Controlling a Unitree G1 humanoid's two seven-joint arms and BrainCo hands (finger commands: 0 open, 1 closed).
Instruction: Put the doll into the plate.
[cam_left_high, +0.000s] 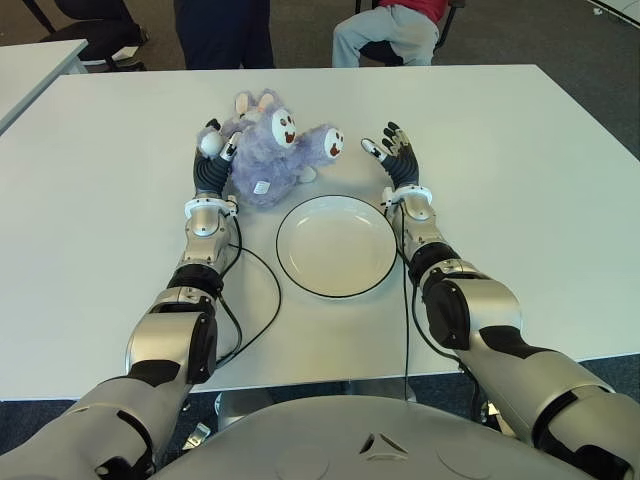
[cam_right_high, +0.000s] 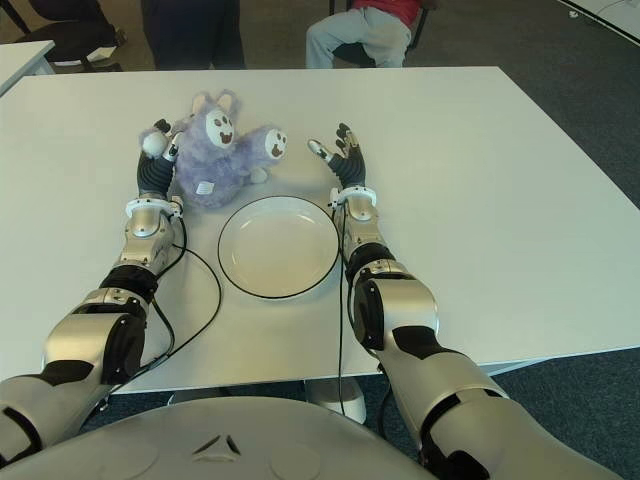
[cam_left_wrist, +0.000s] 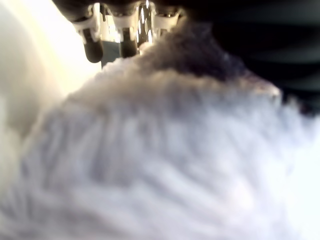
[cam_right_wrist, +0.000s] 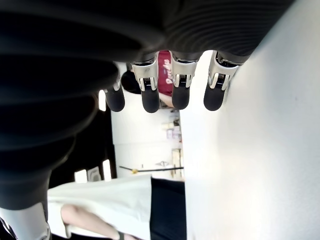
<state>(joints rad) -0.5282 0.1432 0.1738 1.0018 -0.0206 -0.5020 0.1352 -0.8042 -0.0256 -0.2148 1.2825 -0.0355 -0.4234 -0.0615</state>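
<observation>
Left hand (cam_left_high: 212, 150) pressed against doll (cam_left_high: 272, 150), grasp unclear, fur fills wrist view, right hand (cam_left_high: 393, 145) released, empty

White table (cam_left_high: 500, 200): doll (cam_left_high: 275, 152), plate (cam_left_high: 336, 245)

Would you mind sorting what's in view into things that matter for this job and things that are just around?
Job:
- doll, left hand against its side
- plate, empty
- right hand, open, right of the doll

Around:
- table
- cables
- people's legs behind the table
</observation>
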